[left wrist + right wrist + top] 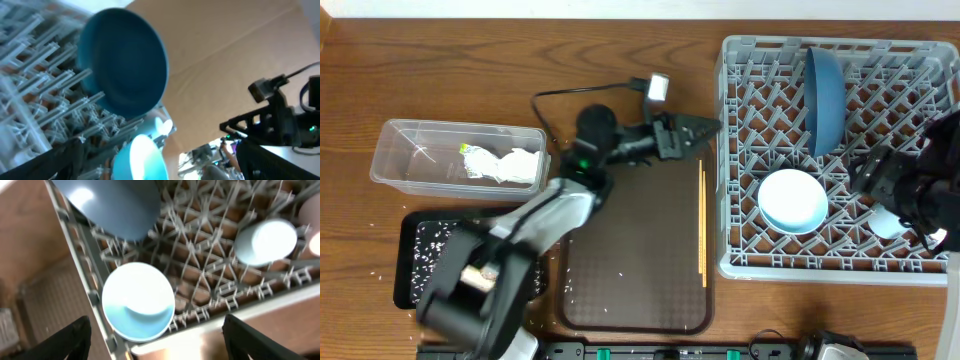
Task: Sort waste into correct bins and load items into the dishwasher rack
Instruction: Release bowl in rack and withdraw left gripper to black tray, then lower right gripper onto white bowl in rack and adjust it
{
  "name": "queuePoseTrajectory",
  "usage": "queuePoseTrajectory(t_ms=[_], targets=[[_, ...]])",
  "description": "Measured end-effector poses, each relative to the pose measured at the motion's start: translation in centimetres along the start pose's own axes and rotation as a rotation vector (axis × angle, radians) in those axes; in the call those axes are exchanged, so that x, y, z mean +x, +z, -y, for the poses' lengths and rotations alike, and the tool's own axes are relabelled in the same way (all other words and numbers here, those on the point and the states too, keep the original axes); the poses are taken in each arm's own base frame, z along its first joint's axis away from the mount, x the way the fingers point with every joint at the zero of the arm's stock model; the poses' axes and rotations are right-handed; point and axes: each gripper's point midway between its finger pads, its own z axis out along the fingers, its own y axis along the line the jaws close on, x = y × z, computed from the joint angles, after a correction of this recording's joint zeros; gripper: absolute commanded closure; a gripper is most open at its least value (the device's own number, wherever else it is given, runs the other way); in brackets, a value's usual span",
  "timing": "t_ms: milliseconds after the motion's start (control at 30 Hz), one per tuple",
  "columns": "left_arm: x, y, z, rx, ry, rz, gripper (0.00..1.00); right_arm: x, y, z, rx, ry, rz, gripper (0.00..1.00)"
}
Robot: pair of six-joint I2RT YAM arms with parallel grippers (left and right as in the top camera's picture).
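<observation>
The grey dishwasher rack (740, 262) holds the blue plate (825, 85) upright, the white bowl (793, 200) and a pale cup (888, 222). Chopsticks (701, 220) lie along the right edge of the brown tray (630, 270). My left gripper (705, 128) is open and empty by the rack's left wall. It faces the plate (125, 62) and bowl (140, 157). My right gripper (880, 185) is open and empty above the rack's front right. Its view shows the bowl (138, 301) and cup (265, 241). The clear tub (415, 160) holds the napkin (505, 165).
The black tray (408, 262), sprinkled with rice grains, lies at the front left, partly under my left arm. A few grains lie on the brown tray and the table. A cable and small white box (658, 88) are my left wrist camera, held above the table.
</observation>
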Motion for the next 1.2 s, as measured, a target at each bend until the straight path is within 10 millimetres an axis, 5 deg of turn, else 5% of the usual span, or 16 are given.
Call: queuePoseTrajectory(t_ms=[200, 400, 667, 1000, 1200], targets=[[-0.4, -5.6, 0.1, -0.235, -0.076, -0.014, 0.02, 1.0, 1.9, 0.4, 0.031, 0.013, -0.117, 0.28], [0.2, -14.9, -1.7, -0.616, -0.138, 0.052, 0.02, 1.0, 4.8, 1.2, 0.091, 0.026, -0.222, 0.28], [1.2, -24.3, -3.2, -1.027, -0.112, 0.087, 0.02, 3.6, 9.4, 2.6, 0.128, 0.021, -0.387, 0.33], [1.1, -33.1, -5.3, -1.27, -0.22, 0.198, 0.02, 3.6, 11.4, 1.5, 0.046, -0.018, -0.377, 0.33], [1.0, -35.7, -5.6, -1.332, -0.257, 0.252, 0.02, 4.9, 13.6, 1.0, 0.023, -0.048, -0.384, 0.44]])
